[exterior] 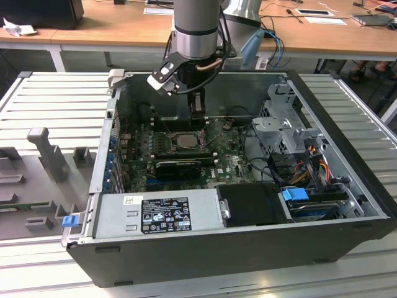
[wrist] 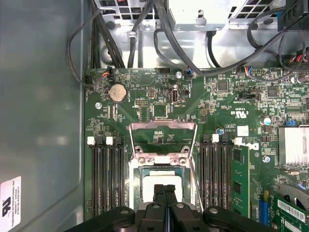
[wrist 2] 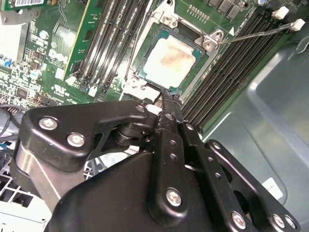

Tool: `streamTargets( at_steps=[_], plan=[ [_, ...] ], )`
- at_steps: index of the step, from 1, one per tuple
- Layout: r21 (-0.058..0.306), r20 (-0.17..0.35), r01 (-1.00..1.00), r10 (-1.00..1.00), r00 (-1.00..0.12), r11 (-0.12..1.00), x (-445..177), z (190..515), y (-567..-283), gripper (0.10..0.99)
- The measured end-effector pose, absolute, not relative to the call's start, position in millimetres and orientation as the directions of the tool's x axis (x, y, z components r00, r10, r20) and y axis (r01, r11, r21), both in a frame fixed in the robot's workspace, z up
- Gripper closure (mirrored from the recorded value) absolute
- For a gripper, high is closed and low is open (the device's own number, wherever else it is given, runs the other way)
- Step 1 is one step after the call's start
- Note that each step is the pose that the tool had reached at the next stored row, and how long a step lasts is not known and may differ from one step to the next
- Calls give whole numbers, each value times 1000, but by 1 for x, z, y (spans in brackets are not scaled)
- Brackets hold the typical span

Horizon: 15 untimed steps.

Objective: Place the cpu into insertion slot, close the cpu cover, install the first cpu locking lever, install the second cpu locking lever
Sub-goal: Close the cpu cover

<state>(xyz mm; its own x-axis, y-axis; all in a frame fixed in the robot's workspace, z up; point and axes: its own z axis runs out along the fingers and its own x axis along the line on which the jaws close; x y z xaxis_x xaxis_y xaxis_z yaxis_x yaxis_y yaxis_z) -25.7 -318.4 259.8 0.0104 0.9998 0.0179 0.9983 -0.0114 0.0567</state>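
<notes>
The cpu (wrist 2: 169,60), a pale beige-silver square, lies flat in the insertion slot (wrist 2: 136,69) on the green board. In the first wrist view the cpu (wrist: 159,178) shows just past my fingertips, and the cpu cover (wrist: 162,126) stands lifted open on the socket's far side, board visible through its window. A thin wire locking lever (wrist 2: 256,32) sticks out sideways from the socket corner. My gripper (wrist 2: 165,100) is shut with nothing between its fingers, its tips hovering at the socket's near edge. In the exterior view the gripper (exterior: 197,109) hangs just above the socket (exterior: 180,141).
Black memory slots (wrist 2: 111,38) flank the socket on both sides. Cables (wrist: 145,29) and a drive cage (exterior: 288,124) crowd one end of the open case; the power supply (exterior: 155,214) fills the near side. The case's metal wall (wrist 2: 270,106) runs close beside the gripper.
</notes>
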Motion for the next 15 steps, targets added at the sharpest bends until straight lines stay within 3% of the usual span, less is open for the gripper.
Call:
streamTargets(
  at_steps=[15],
  plan=[
    [57,18,998,1000,9,-10,-19,260,-318,980]
  ],
)
